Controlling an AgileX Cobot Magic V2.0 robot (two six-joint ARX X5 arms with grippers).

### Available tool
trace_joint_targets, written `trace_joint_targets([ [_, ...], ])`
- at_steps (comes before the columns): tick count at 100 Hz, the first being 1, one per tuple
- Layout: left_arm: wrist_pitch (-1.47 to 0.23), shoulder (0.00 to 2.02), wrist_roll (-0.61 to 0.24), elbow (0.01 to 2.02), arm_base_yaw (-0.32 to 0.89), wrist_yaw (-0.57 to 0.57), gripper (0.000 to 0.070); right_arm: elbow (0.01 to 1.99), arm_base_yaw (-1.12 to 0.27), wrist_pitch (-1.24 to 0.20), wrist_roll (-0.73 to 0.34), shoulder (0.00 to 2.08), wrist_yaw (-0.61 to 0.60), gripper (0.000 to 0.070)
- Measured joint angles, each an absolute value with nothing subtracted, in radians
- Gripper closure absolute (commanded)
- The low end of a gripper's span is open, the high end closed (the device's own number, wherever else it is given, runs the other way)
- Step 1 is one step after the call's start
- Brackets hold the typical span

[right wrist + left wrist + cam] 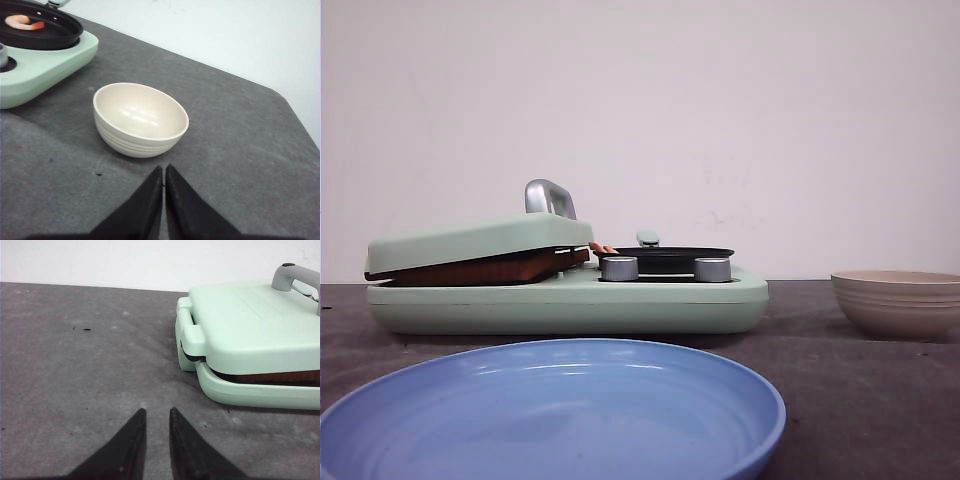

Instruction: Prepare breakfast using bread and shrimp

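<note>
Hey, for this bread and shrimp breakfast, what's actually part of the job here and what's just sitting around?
Part of the job:
shrimp in the black pan
green breakfast maker, lid down
blue plate, probably

Just lying about:
cream bowl, empty

Bread visible under the lid.

no text, label, brand, number or sign can be read in any of the views. the pale green cooker shows plain surfaces on its lid and base, and its two round knobs carry no marks that can be made out. the blue plate and the cream bowl are unmarked, and the grey desk and the white wall behind bear no writing.
</note>
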State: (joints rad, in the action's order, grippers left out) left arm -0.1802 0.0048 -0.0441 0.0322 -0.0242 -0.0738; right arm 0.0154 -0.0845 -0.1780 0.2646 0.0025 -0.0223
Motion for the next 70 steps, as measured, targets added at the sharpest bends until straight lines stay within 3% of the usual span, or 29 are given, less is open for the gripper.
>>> trace_joint_targets([
  [30,-0.18,0.005,-0.044,0.032,-0.024,-0.074,0.07,0.015,-0.117,-0.177,0.22,0.002,0.003,0.0696],
  [70,-0.18,0.005,-0.044,0.032,-0.024,-0.074,0.07,0.015,-0.127,-0.168,0.241,0.002,0.13,0.0696],
])
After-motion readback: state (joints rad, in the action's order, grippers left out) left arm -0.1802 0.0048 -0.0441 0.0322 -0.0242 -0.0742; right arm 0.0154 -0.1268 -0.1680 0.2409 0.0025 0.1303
